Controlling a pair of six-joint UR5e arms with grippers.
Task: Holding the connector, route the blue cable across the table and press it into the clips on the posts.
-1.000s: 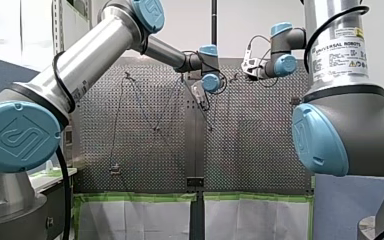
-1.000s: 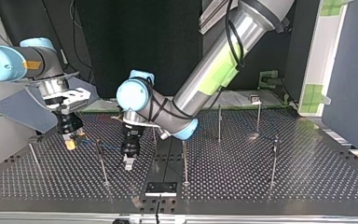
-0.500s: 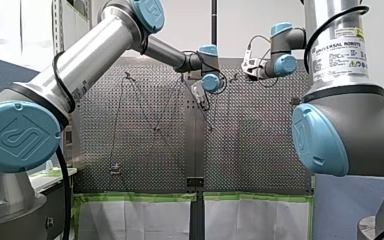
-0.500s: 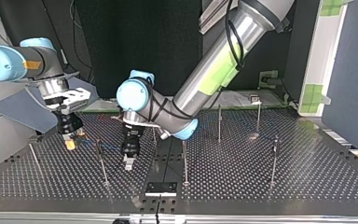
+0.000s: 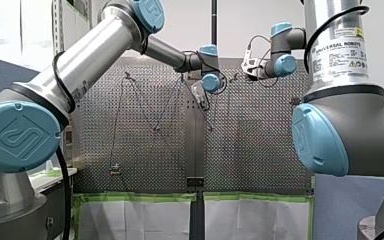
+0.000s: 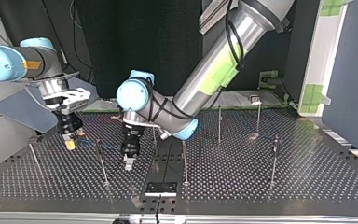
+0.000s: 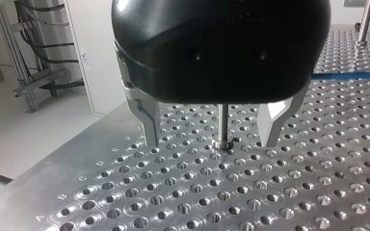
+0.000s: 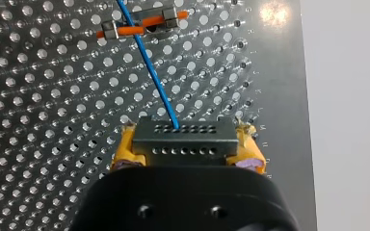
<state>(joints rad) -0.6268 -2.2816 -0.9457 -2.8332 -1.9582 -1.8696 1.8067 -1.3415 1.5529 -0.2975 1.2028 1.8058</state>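
In the right wrist view my right gripper, with yellow pads, is shut on the dark grey connector. The blue cable runs from the connector ahead over an orange-lined clip. In the top view my right gripper hangs low over the table's left part, and the blue cable leads from it towards a post. My left gripper points down near the middle. In the left wrist view this black gripper is open, its metal fingers either side of a thin post.
Several thin posts stand on the perforated table, among them ones at the top view's middle and right. A black bracket sits at the near edge. A stretch of blue cable lies beyond my left gripper.
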